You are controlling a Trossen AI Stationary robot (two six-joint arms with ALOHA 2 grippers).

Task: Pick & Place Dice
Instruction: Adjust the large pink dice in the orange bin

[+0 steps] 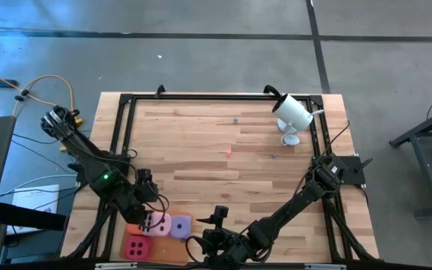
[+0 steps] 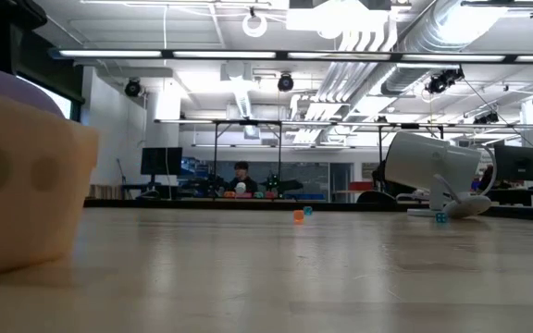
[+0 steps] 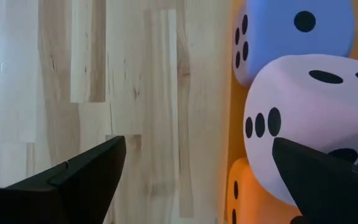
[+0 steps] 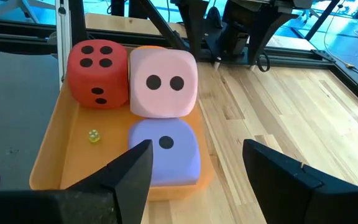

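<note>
Four dice sit together in a flat orange tray at the table's near edge. The light pink die rests next to the orange die. The purple die lies beside them, and the magenta die is at the tray's left. My left gripper is open, above the tray's far edge. One of its fingers is over bare wood; the other is by the pink die. My right gripper is open, just right of the tray, pointing at the purple die. My left gripper has one finger close against the light pink die's side face, coming from above. I cannot tell whether the finger touches the die. My right gripper touches nothing.
A tiny yellow die lies on the tray floor. A white camera-like device stands near the table's far right corner. A few small bits lie on the wood. A black frame runs around the tabletop.
</note>
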